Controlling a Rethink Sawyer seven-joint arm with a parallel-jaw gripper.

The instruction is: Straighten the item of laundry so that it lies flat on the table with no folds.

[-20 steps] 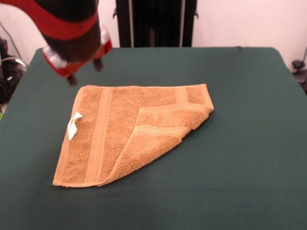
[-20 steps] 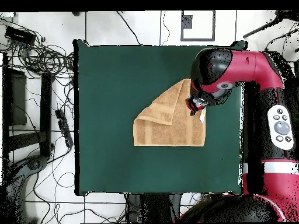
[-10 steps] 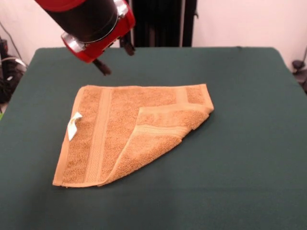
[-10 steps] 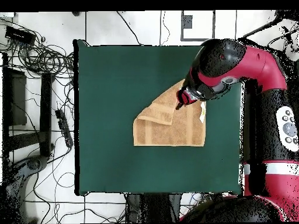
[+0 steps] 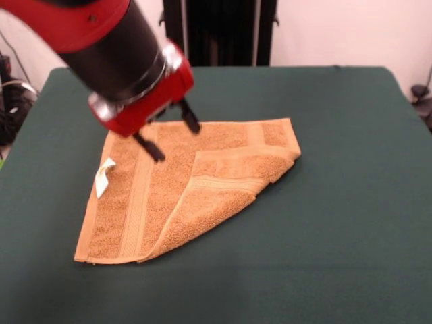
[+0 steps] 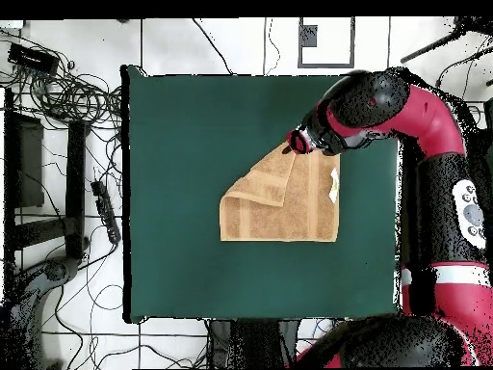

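Observation:
The tan-orange towel (image 5: pixel 169 182) lies on the dark green table (image 5: pixel 337 202), with its near right corner folded diagonally back onto its middle. A woven band runs along its left side, and the white tag (image 5: pixel 103 177) sticks out at the left edge. My gripper (image 5: pixel 175 142) hangs open and empty high above the towel's near part, by the diagonal fold, its two dark fingers spread. In the overhead view the gripper (image 6: pixel 295 145) sits over the upper edge of the towel (image 6: pixel 274 202) on the table (image 6: pixel 193 145). The tag (image 6: pixel 334 188) shows at the towel's right edge.
The black pedestal (image 5: pixel 219 30) stands behind the table's far edge. Cables (image 6: pixel 67 96) and stands lie on the floor left of the table in the overhead view. The red arm (image 6: pixel 424 106) reaches in over the table's right side there.
The gripper has moved from above the towel's left part toward the camera. It still hangs over the towel. The towel has not moved.

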